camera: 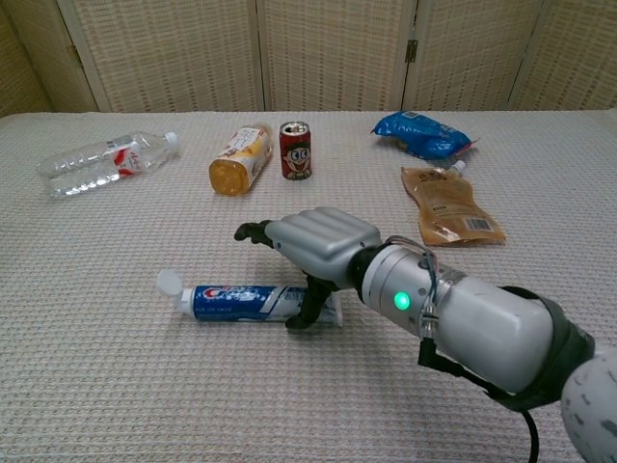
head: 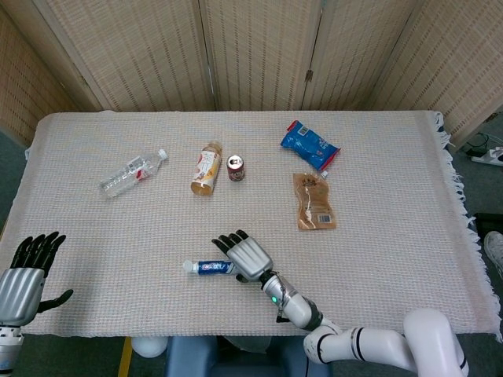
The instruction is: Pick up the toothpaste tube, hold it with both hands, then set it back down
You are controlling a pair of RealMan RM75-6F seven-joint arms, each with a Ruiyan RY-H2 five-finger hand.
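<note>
We see the toothpaste tube [head: 211, 267] lying flat on the table cloth [head: 393, 259] in the lower middle of the head view, its white cap pointing toward the left of the frame, not far from the near edge of the table. Our right hand [head: 245, 254] sits over the tube's right end; in the chest view the thumb reaches down beside the tube [camera: 253, 301] while the fingers [camera: 253, 231] stretch out above the cloth, so the hand [camera: 318, 246] is only partly closed and we cannot tell whether it has a real hold. Our left hand [head: 27, 271] hangs at the lower left corner of the frame, over the table's near left corner, fingers spread and holding nothing. Between the two hands the cloth lies bare. Farther up the frame, well apart from the tube, lie a clear water bottle [head: 131, 173] at the left, a yellow bottle [head: 207, 169] on its side, a small red can [head: 236, 167] standing just beside it, a blue bag [head: 310, 145] and a brown pouch [head: 314, 202] toward the right. The fringed right edge of the cloth runs down the right side.
</note>
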